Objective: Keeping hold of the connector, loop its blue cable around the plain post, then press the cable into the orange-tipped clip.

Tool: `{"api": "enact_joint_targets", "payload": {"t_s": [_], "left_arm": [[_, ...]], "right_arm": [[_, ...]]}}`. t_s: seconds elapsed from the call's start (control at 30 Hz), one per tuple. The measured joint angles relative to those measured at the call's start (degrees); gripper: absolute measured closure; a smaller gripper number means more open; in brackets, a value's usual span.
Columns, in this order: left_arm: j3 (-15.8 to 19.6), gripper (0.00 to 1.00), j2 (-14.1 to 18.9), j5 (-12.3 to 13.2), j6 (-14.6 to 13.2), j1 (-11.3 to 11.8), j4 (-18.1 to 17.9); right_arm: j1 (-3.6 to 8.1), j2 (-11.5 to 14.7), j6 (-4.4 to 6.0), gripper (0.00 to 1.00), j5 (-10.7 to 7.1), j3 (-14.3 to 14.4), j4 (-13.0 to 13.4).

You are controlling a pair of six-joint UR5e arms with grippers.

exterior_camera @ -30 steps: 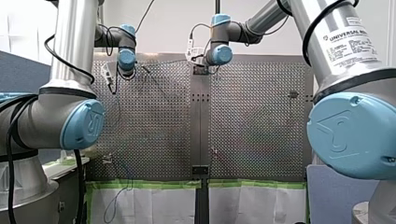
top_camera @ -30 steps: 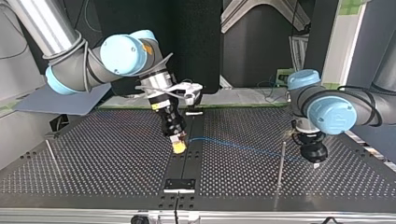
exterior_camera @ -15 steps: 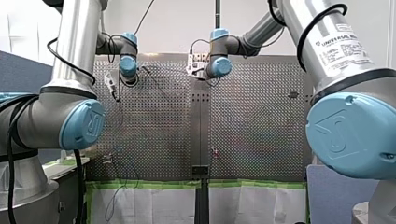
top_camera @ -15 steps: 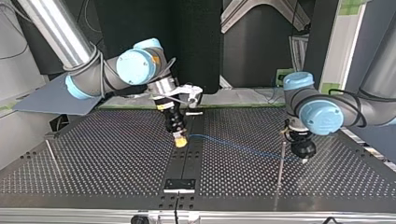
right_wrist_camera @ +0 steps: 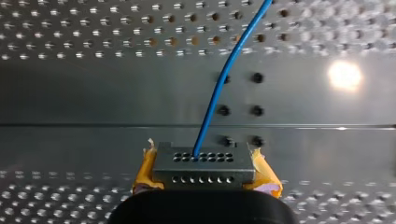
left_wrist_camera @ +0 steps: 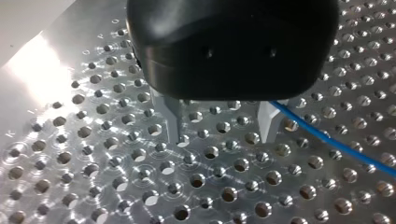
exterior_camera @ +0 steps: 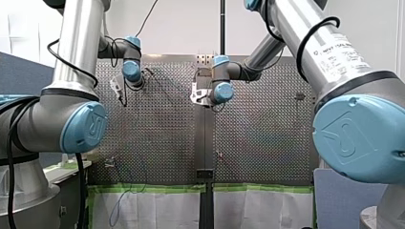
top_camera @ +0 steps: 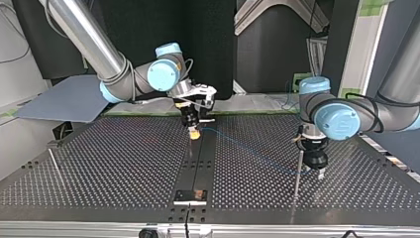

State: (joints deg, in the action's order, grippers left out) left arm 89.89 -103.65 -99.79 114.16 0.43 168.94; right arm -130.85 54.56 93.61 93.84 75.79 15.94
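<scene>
The right gripper (top_camera: 194,133) is closed on the grey connector (right_wrist_camera: 204,163). Its yellow pads (right_wrist_camera: 145,169) press on both ends of it, over the plain middle strip of the table (top_camera: 124,163), toward the edge on the arms' side. The blue cable (right_wrist_camera: 219,88) goes from the connector across the table to a thin post (top_camera: 298,173) near the edge at the top view's right. The left gripper (left_wrist_camera: 222,130) stands just beside this post, low over the holes, with its fingers (left_wrist_camera: 172,116) apart and empty. The cable passes outside one finger. I think the looping is in progress, but I cannot tell whether the cable goes fully around the post. I cannot find the orange-tipped clip with certainty, so I judge the pressing is not yet done.
</scene>
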Motion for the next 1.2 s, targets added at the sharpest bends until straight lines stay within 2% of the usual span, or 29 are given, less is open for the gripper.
{"api": "enact_joint_targets", "payload": {"t_s": [0.03, 0.07, 0.27, 0.47, 0.57, 0.7, 0.9, 1.2], "left_arm": [[0.0, 0.08, -0.1, 0.0, 0.1, 0.0, 0.0], [0.0, 0.02, -0.2, 0.1, 0.1, -0.1, 0.1], [0.0, 0.02, -0.4, 0.5, 0.2, -0.2, 0.2], [0.0, 0.02, -0.4, -0.1, 0.1, -0.3, 0.8], [0.0, 0.02, -0.4, -0.2, 0.1, -0.4, 1.0], [0.0, 0.02, -0.4, -0.3, 0.1, -0.5, 1.1], [0.0, 0.02, -0.4, -0.3, 0.2, -0.7, 1.2], [0.0, 0.02, -0.4, -0.3, 0.3, -0.8, 1.4]], "right_arm": [[-0.01, -0.4, 0.02, 1.00, 0.03, 0.1, 0.3], [-0.03, -0.8, -0.01, 1.00, 0.07, 0.2, 0.5], [-0.48, -3.6, -0.42, 1.00, 1.65, 1.3, 1.1], [-0.65, -5.2, 0.56, 1.00, 2.33, 4.4, 4.1], [-0.74, -6.6, 0.49, 1.00, 2.25, 6.3, 6.0], [-0.86, -9.2, -0.18, 1.00, 2.29, 8.4, 8.7], [-1.66, -12.7, -0.66, 1.00, 2.47, 8.9, 12.3], [-2.17, -17.8, -0.32, 1.00, 2.58, 8.9, 17.4]]}}
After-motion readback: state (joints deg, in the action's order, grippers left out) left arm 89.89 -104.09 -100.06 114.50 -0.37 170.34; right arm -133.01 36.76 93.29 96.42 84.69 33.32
